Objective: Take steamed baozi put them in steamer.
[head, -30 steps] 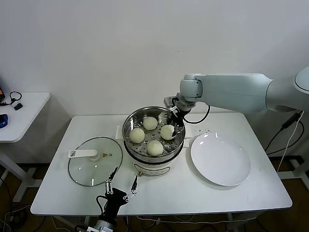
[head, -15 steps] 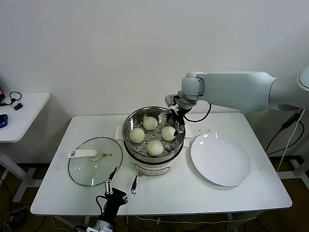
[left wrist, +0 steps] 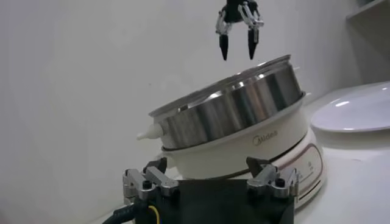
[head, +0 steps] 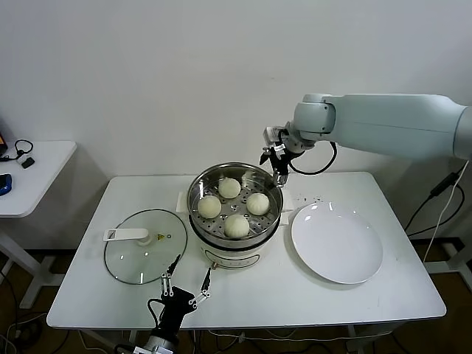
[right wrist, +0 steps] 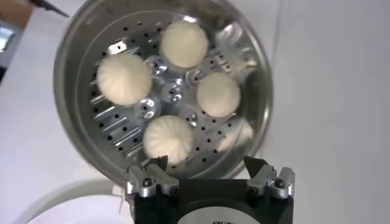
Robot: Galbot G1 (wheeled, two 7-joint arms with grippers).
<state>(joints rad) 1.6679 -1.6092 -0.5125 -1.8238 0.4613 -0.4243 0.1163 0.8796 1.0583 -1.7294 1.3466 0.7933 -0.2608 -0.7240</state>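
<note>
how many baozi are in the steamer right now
4, all on the perforated tray of the steamer: one at the back, one left, one right, one at the front. None look hidden.

Four baozi [head: 234,207] crowd the steamer [head: 234,221]; glass lid [head: 144,255] and plate [head: 337,242] flank it.

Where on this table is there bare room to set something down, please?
Free: the tabletop in front of the plate, and the plate itself. Crowded: the steamer, full with four buns, and the lid beside it.
</note>
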